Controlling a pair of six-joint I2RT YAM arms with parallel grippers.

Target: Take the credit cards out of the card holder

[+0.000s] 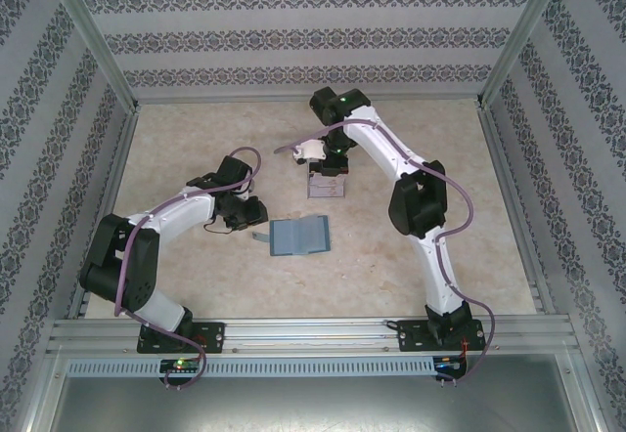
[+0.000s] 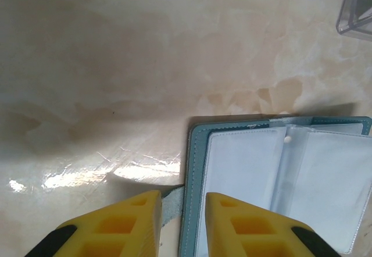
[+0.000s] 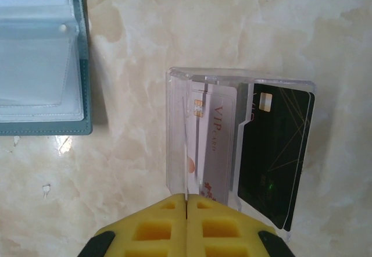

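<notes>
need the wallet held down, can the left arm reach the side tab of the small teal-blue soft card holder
Probably yes: the left gripper sits at the open card holder's left edge, jaws slightly apart astride the side tab, nothing else between.

Robot lab test cell: alu frame [image 1: 313, 332], patterned wall panels [image 1: 313, 31], marble-look tbl [image 1: 196, 139].

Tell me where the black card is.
In the right wrist view, the thin black card sits in the clear plastic tray, right of the pale card.
</notes>
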